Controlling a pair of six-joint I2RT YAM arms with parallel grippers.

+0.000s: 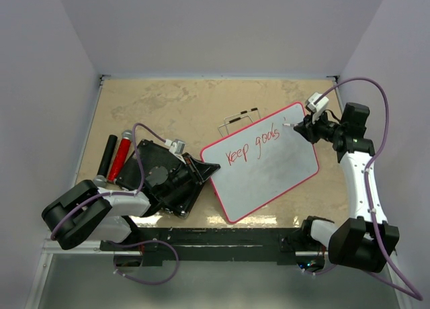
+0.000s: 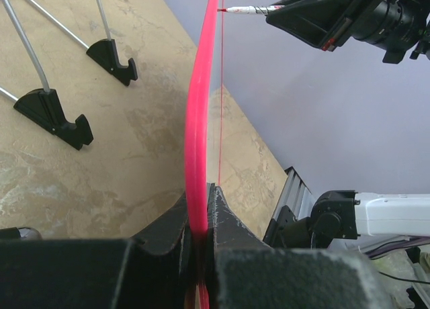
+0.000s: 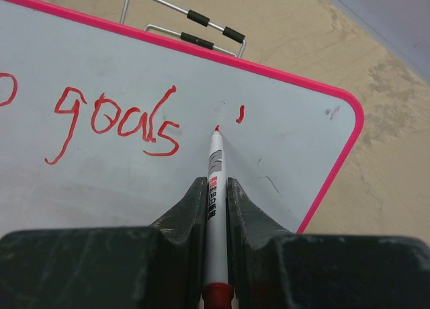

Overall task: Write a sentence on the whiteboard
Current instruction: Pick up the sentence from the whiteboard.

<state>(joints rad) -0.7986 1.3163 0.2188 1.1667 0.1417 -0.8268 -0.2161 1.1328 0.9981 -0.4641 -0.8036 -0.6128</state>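
Whiteboard point(image 1: 275, 171) sits skewed on the table point(image 1: 168, 101), right of centre. Left gripper point(image 1: 208, 168) is clamped on its left rim, fingers point(image 2: 232, 228) pinching the red edge. Right gripper point(image 1: 297, 126) is closed tight on a marker point(image 3: 213, 174), with the tip on the board just right of "goals", near a small red tick. Sentence point(image 1: 252, 146) reads "Keep goals", one line. Wire stand point(image 1: 239, 118) is just behind the board's far edge.

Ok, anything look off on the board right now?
Minor only: faint dark scuffs on the whiteboard near its right corner.
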